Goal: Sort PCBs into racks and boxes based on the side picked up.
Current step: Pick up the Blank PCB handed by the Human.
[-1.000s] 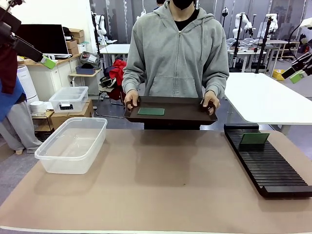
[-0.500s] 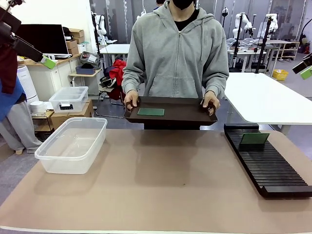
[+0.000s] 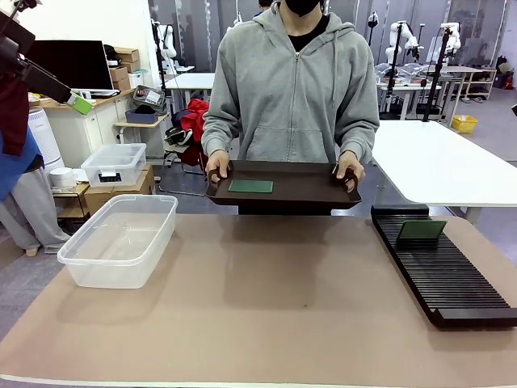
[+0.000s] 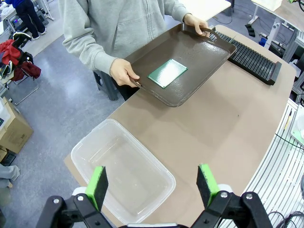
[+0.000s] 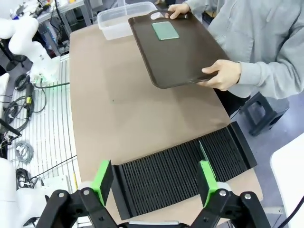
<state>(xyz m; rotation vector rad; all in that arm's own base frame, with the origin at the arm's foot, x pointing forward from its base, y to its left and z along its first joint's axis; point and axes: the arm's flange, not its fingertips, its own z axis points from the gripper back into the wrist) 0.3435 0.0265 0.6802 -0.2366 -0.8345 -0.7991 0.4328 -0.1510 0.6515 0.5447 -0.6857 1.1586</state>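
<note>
Left pincer [image 4: 152,184] is spread wide with nothing in it, hanging above the clear tub [image 4: 123,161]. Same deal for the right pincer [image 5: 154,176], wide open and empty over the black slotted rack [image 5: 223,145]. One green PCB [image 3: 250,186] lies flat on the dark brown tray [image 3: 299,179], which the person holds by both handles at the far edge of the worktop [image 3: 266,307]. The other PCB [image 3: 422,230] stands upright in a slot near the rack's far end.

The flat rectangular circuit board [image 3: 250,185] is green, the glossy handled plastic tray [image 3: 311,179] dark brown, the long slotted rack [image 3: 448,279] black.
</note>
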